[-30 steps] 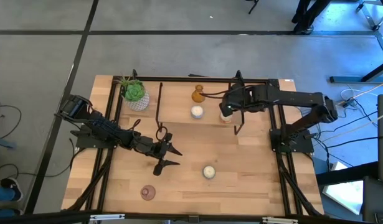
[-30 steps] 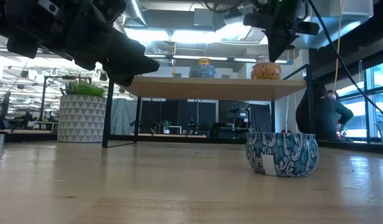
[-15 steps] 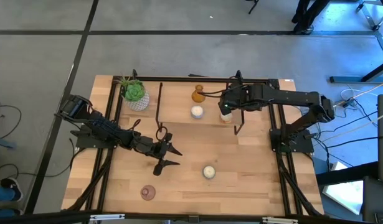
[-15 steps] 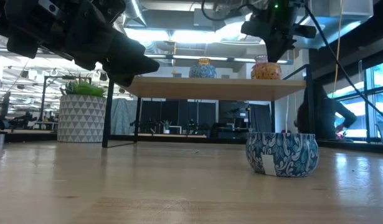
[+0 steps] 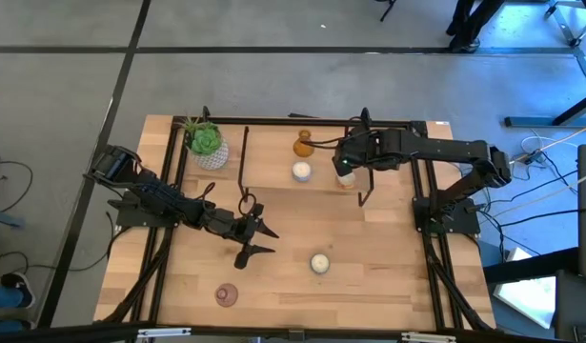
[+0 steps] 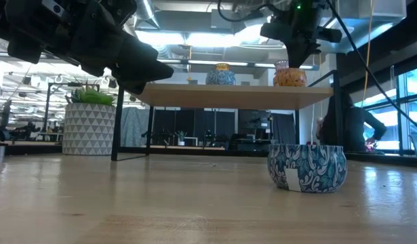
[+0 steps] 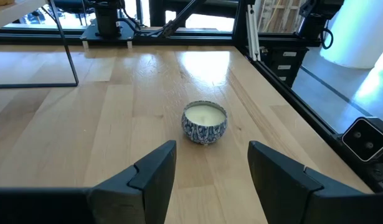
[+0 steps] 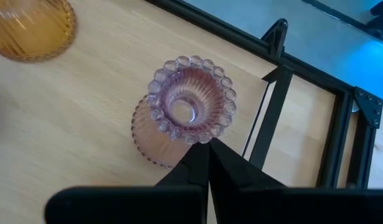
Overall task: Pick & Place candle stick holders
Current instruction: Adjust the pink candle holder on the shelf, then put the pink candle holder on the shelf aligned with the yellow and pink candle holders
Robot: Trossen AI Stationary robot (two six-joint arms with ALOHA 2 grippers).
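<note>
While the high view looks straight down, the raised shelf (image 5: 273, 157) serves as the landmark: the left gripper (image 5: 261, 239) hangs over the table in front of the shelf's left end, jaws apart and holding nothing. The right gripper (image 5: 344, 168) is over the shelf's right end, jaws together, just above a pink holder (image 5: 346, 180). An amber holder (image 5: 303, 147) and a cream-white candle (image 5: 301, 171) stand on the shelf just left of that gripper. Another cream-white candle (image 5: 319, 263) sits on the table in front of the shelf, and a second pink holder (image 5: 226, 295) lies farther out toward the table's front edge. A green plant (image 5: 206, 143) stands at the shelf's left end.

From the low view, the patterned tin candle (image 6: 306, 167) rests on the table before the shelf (image 6: 235, 95), and two holders stand on the shelf, with the right gripper (image 6: 298, 54) above the right-hand one (image 6: 289, 75).

Through the left wrist view, the tin candle (image 7: 205, 122) lies ahead of the parted fingers (image 7: 155, 174), not touched.

Seen by the right wrist view, the closed fingertips (image 8: 207, 149) touch the pink holder's beaded rim (image 8: 192, 101) from outside; whether they grip it I cannot tell. The amber holder (image 8: 33, 27) stands nearby.
</note>
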